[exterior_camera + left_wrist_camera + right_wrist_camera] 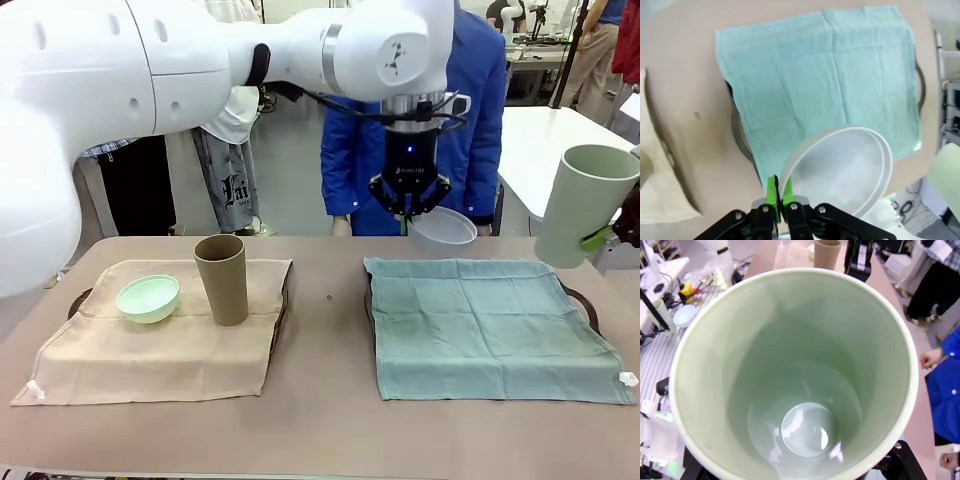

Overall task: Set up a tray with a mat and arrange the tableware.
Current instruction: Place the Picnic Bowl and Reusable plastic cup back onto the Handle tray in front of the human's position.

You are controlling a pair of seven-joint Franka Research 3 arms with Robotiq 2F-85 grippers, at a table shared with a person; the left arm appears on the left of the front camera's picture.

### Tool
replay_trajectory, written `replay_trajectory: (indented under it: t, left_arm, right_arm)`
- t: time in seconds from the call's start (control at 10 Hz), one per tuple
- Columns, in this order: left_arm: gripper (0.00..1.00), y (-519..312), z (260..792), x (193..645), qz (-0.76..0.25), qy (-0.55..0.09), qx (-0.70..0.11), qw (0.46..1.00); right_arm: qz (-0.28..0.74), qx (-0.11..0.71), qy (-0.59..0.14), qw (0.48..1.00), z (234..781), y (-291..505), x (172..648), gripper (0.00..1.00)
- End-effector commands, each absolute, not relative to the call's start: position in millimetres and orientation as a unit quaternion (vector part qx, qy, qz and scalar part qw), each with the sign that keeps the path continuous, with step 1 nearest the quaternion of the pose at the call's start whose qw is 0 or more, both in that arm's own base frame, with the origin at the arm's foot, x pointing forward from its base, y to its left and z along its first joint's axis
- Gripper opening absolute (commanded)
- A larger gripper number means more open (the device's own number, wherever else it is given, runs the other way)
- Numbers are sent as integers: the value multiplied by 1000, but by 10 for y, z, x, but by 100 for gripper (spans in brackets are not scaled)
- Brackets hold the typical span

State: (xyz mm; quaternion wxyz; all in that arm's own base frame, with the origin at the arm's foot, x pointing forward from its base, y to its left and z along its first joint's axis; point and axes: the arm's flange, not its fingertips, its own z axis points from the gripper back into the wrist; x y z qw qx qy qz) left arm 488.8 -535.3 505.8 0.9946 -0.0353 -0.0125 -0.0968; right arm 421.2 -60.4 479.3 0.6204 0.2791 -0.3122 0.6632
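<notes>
Above the teal mat (495, 325), white bowl (443, 229) tilted, rim pinched in shut left hand (407, 214).

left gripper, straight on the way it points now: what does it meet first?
Probably the teal cloth over the right tray. The left gripper points down, jaws shut on the white bowl's rim, so the bowl likely touches first; depth is unclear.

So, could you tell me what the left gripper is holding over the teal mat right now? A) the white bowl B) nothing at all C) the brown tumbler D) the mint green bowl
A: the left gripper pinches the rim of the white bowl above the teal mat, while the brown tumbler and mint green bowl sit on the beige mat.
</notes>
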Motion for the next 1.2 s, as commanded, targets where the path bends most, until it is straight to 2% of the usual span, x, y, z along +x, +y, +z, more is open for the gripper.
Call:
replay_trajectory:
  t: [0.0,0.5,0.9,1.1]
  left_arm:
    - [4,-5222,4886,4848,-101,-6,-50,994]
    - [4,-5191,4453,4907,-120,-14,-75,990]
    - [4,-5224,4223,4926,-128,-5,-82,988]
    - [4,-5244,4084,4955,-139,-3,-85,987]
  right_arm:
    - [659,298,-326,610,4604,-621,4370,81]
    - [633,329,-308,630,4133,-669,4656,81]
    - [617,388,-267,630,3810,-691,4868,81]
    - [619,389,-250,634,3630,-653,4920,81]
